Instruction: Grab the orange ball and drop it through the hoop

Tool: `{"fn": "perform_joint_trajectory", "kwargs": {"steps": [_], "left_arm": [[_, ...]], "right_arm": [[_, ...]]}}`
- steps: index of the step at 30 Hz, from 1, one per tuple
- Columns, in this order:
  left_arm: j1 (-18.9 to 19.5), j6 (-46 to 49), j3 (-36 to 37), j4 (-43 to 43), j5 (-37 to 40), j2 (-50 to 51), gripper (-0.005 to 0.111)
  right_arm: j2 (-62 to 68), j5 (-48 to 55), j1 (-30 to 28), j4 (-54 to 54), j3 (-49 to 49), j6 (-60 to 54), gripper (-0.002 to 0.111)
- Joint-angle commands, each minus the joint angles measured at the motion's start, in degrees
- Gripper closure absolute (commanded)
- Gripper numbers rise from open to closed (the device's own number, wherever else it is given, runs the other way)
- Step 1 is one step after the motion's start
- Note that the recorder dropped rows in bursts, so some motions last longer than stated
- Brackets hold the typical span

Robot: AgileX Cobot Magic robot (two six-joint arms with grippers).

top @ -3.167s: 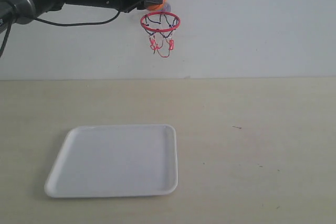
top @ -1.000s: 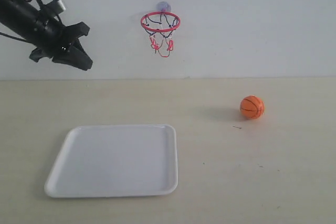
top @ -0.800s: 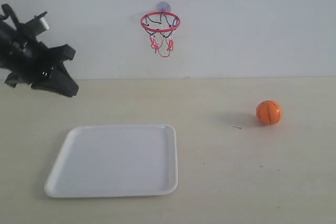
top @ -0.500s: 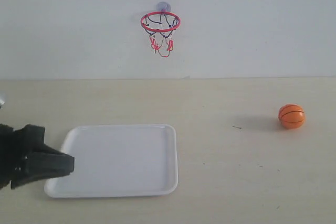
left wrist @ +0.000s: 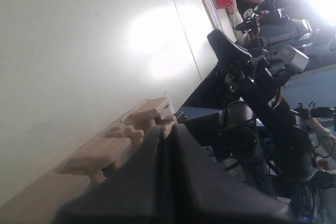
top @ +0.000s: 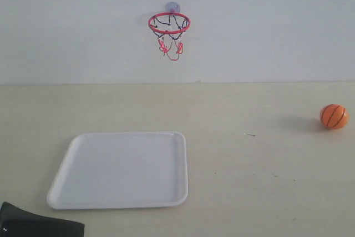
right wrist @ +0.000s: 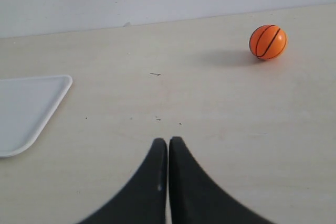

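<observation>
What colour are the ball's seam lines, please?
Black on the orange ball; right wrist view shows best.

— Where has the orange ball (top: 334, 116) gone?
— Out of the jaws beside the hoop (top: 169, 23). It has rolled across the counter (top: 249, 181) almost to the right edge.
— And the left gripper (top: 72, 228)?
— Down at the front left corner, barely showing.

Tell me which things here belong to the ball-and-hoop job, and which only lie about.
Belong to the job:
- orange ball, on the table
- hoop

Only lying about:
- white tray, also on the table
</observation>
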Motion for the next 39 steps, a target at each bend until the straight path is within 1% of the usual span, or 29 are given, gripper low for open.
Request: {"fn": "perform_joint_trajectory", "kwargs": {"steps": [1,6,17,22,25,27,28,29,31,36,37,39], "left_arm": [[-0.31,0.59,0.35,-3.34,0.81,-2.33,0.103],[-0.31,0.59,0.35,-3.34,0.81,-10.32,0.103],[-0.31,0.68,0.35,-3.46,0.81,-32.65,0.103],[-0.31,0.68,0.35,-4.81,0.81,-36.67,0.103],[-0.31,0.82,0.35,-8.27,0.81,-39.11,0.103],[-0.31,0.82,0.35,-11.12,-6.14,-42.01,0.103],[-0.04,0.11,0.35,-12.75,-12.12,-44.01,0.103],[0.03,-1.25,0.35,-14.00,-16.02,-46.17,0.103],[0.03,-4.74,0.20,-14.00,-23.21,-50.37,0.103],[0.03,-14.89,0.09,-14.00,-35.17,-57.15,0.103],[0.03,-17.61,0.09,-14.00,-36.84,-58.20,0.103],[0.03,-22.82,-0.28,-14.00,-37.74,-59.89,0.103]], "right_arm": [[-0.25,-0.33,0.13,-0.35,-0.07,-0.19,0.108],[-0.25,-0.99,0.13,-0.21,-0.07,-0.06,0.108],[-0.25,-0.99,0.13,-0.21,-0.07,-0.06,0.108],[-0.25,-0.99,0.13,-0.21,-0.07,-0.06,0.108],[-0.25,-0.99,0.13,-0.21,-0.07,-0.06,0.108],[-0.25,-0.99,0.13,-0.21,-0.07,-0.06,0.108],[-0.25,-0.99,0.13,-0.21,-0.07,-0.06,0.108],[-0.25,-0.99,0.13,-0.21,-0.07,-0.06,0.108],[-0.25,-0.99,0.13,-0.21,-0.07,-0.06,0.108],[-0.25,-0.99,0.13,-0.21,-0.07,-0.06,0.108],[-0.25,-0.99,0.13,-0.21,-0.07,-0.06,0.108],[-0.25,-0.99,0.13,-0.21,-0.07,-0.06,0.108]]}}
